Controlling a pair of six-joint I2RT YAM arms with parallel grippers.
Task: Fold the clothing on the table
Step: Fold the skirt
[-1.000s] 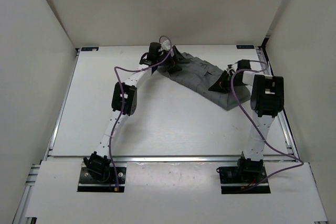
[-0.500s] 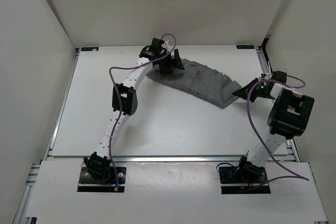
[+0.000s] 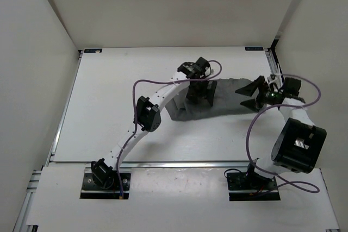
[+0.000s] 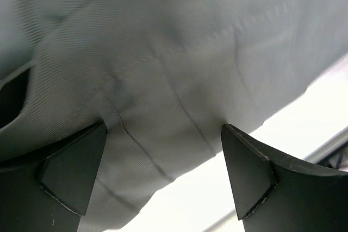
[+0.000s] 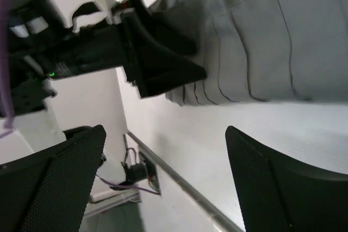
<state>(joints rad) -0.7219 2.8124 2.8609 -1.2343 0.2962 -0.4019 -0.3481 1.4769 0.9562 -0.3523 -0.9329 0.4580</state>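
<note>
Cloth (image 3: 225,100) lies right of centre on the table (image 3: 109,107) in the top view, a grey band running lower left to upper right; it looks partly doubled over. Left gripper (image 3: 199,100) is down on its left part, jaws wide apart and straddling a ridge of fabric. The wrist view shows cloth bulging between the fingers (image 4: 70,172), not pinched, so it's probably staged to grab that fold. Right gripper (image 3: 248,95) sits at the cloth's right end, jaws apart too. Its wrist view shows bare table between them, with the pleated edge at upper right. Nothing is clamped on either side. My read: the fold isn't finished and needs another grab.
</note>
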